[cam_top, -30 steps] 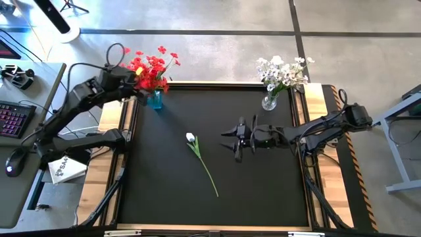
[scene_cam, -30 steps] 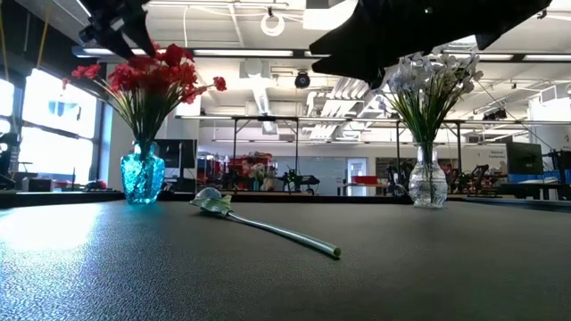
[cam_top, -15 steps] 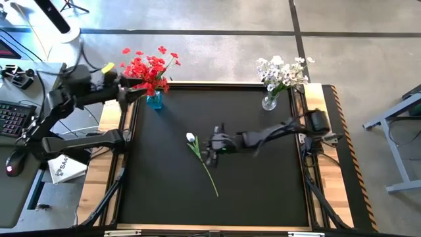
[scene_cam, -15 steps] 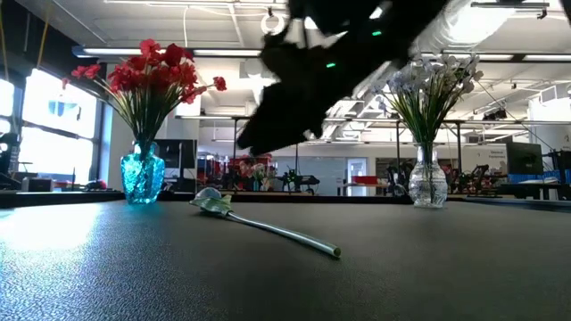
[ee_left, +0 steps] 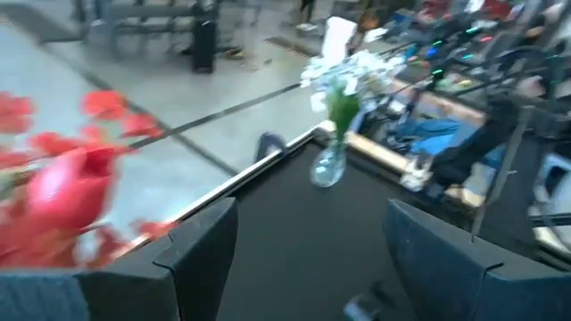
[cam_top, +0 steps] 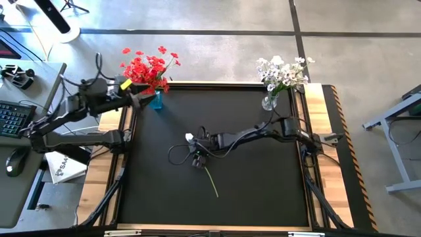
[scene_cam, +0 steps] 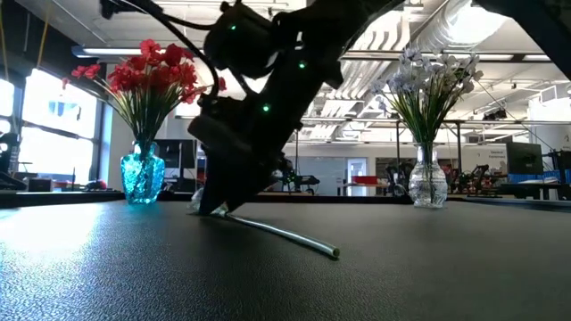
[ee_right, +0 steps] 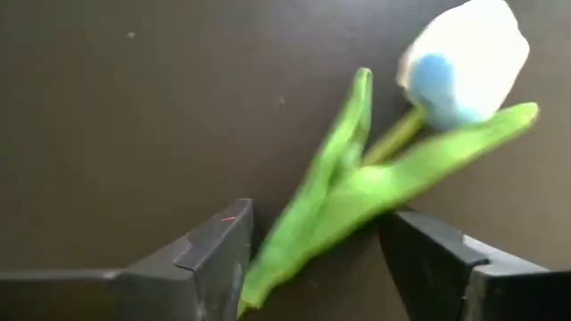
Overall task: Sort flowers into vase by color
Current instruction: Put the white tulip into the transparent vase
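A single white tulip [cam_top: 190, 138] lies flat on the black mat, its bloom toward the far left and its green stem [cam_top: 212, 183] running to the near right. My right gripper [cam_top: 196, 158] is down over it and open. In the right wrist view its fingers [ee_right: 219, 254] stand on either side of the tulip's leaves [ee_right: 348, 192], just below the bloom [ee_right: 464, 62]. My left gripper [cam_top: 140, 99] is open and holds nothing, just left of the blue vase [cam_top: 154, 100] of red flowers. White flowers stand in a clear vase [cam_top: 269, 102]. My right gripper comes at the white tulip from above, pointing down, with its open fingers across the leaves [ee_right: 294, 241] near the bloom end. One leaf tip lies close to a finger [ee_right: 223, 259]; I cannot tell whether they touch. The tulip lies flat on the mat.
The blue vase [scene_cam: 143, 174] stands at the mat's far left corner and the clear vase [scene_cam: 428, 183] at the far right corner. A wooden rim [cam_top: 316, 164] frames the mat. A desk with a keyboard and mouse [cam_top: 14, 161] is beyond the left edge.
My right gripper has swung from the right-centre of the mat toward the left and come down over the white tulip's leaves, staying open. My left gripper has stayed near the red blooms. The tulip has stayed where it lay.
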Motion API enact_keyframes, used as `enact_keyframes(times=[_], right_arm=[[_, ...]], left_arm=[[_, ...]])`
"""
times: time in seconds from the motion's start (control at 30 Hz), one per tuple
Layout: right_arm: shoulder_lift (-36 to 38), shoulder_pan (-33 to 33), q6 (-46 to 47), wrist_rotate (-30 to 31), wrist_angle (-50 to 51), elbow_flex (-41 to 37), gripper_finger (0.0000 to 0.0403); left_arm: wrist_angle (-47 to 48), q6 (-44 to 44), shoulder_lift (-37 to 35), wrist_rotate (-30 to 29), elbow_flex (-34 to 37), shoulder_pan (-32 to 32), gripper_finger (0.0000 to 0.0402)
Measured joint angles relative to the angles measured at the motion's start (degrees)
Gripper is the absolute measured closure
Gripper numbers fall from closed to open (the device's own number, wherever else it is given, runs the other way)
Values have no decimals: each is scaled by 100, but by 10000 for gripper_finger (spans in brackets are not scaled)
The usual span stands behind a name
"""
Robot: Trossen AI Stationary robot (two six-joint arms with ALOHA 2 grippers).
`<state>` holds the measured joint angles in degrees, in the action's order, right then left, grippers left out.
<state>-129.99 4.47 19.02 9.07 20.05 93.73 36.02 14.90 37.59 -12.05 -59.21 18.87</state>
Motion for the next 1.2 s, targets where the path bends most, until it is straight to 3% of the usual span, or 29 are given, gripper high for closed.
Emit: enact_keyframes(times=[0.2,0.3,0.37,0.53,0.63,0.77,0.93,1.03,1.1,1.2], right_arm=[[84,-41,-430,-67,-106,-238,295],[439,-37,-449,51,-319,-820,368],[843,-33,-397,287,-553,-1442,391],[2428,5,10,826,-1853,-3427,373],[3466,216,40,1333,-2921,-4651,384],[4721,733,-655,1957,-5252,-6112,397],[5507,1432,-2465,2087,-8711,-7538,394],[5662,1666,-3479,1720,-10401,-8066,399],[5669,1681,-3810,1184,-11023,-8221,399],[5718,1557,-3812,685,-10899,-8027,399]], left_arm=[[-1235,-396,145,119,586,-562,135],[-1507,-639,275,92,698,-934,135],[-1579,-777,406,-36,698,-1216,135],[-1733,-1171,800,-712,698,-1946,135],[-1892,-1418,1175,-1019,698,-2334,135],[-2379,-1715,1912,-1034,712,-2762,135],[-4948,-2157,2921,-433,1522,-2987,135],[-6750,-2163,3623,62,2044,-2837,135],[-7877,-2160,4164,349,2215,-2712,135],[-9090,-2281,4991,748,2207,-2521,135]])
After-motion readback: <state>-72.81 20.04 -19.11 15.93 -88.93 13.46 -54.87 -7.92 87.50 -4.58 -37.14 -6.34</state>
